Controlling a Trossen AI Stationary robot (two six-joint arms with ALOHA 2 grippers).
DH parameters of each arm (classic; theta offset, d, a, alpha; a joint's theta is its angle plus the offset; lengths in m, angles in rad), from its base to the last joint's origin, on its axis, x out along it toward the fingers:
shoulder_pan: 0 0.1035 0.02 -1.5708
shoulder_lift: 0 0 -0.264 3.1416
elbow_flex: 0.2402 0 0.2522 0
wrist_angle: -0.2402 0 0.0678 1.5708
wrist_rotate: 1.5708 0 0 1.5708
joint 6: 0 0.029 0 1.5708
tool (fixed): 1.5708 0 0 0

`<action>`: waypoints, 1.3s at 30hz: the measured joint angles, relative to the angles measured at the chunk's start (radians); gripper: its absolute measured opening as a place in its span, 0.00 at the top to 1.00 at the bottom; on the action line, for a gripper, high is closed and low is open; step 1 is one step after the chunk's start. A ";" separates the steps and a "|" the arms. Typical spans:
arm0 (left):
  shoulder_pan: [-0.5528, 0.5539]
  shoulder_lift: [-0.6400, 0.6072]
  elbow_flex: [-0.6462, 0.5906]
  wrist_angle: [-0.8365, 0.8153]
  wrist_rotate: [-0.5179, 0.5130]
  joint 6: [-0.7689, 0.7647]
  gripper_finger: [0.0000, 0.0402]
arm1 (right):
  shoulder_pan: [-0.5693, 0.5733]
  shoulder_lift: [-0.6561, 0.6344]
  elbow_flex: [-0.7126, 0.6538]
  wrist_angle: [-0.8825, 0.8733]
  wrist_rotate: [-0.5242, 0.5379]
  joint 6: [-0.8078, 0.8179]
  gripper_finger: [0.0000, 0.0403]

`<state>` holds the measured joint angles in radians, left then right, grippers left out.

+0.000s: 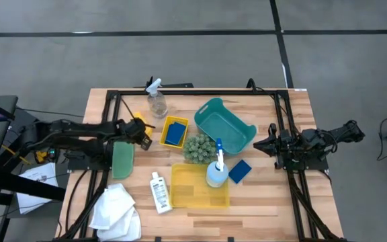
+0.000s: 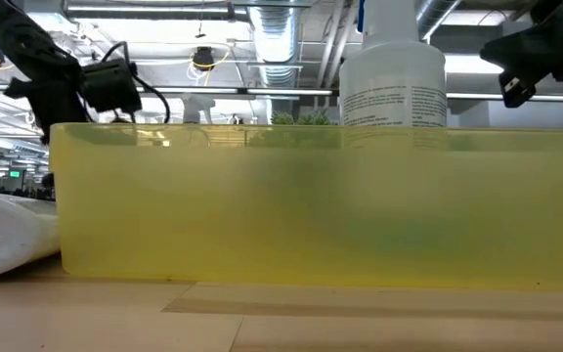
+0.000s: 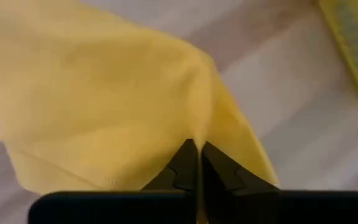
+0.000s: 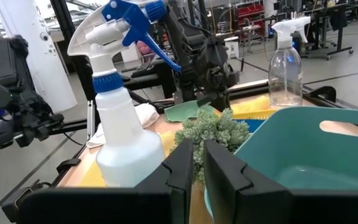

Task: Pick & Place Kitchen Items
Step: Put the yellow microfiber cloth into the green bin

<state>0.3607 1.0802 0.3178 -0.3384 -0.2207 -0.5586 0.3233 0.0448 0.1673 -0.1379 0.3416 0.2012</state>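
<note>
The left gripper (image 1: 142,129) is at the left part of the table (image 1: 267,202), just beside the small yellow bin (image 1: 175,131) that holds a blue sponge (image 1: 175,134). Its two fingers (image 3: 185,165) are pressed together on a yellow cloth (image 3: 104,99), and a fold of the fabric is pinched between the tips. Just near this gripper, toward the front edge, lies a pale green flat piece (image 1: 122,159).

The right gripper (image 1: 261,144) waits at the right side of the table, next to the teal basket (image 1: 224,126). Its fingers (image 4: 182,165) are nearly together and hold nothing.

The other kitchen items are spread over the middle. A clear spray bottle (image 1: 156,101) stands near the back edge. A white spray bottle with a blue head (image 1: 217,169) stands at the corner of the large yellow bin (image 1: 199,186), and another blue sponge (image 1: 239,171) lies just beside it. A green succulent plant (image 1: 198,148) sits between the two yellow bins. A small white bottle (image 1: 159,193) lies on its side near the front, and white cloths (image 1: 115,207) lie in a heap at the front left corner.
</note>
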 joint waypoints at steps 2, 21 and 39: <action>-0.028 -0.045 0.000 0.001 -0.006 0.000 0.99 | 0.000 0.000 0.000 0.001 0.000 0.002 0.92; -0.298 -0.387 0.006 0.031 0.084 0.118 1.00 | 0.000 0.000 0.000 -0.004 0.025 0.002 0.92; -0.640 -0.485 0.008 0.605 0.007 0.670 1.00 | -0.008 0.000 0.001 0.241 0.052 -0.068 0.92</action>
<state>-0.2790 0.5950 0.3256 0.2663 -0.2139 0.1116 0.3154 0.0448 0.1680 0.1026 0.3934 0.1337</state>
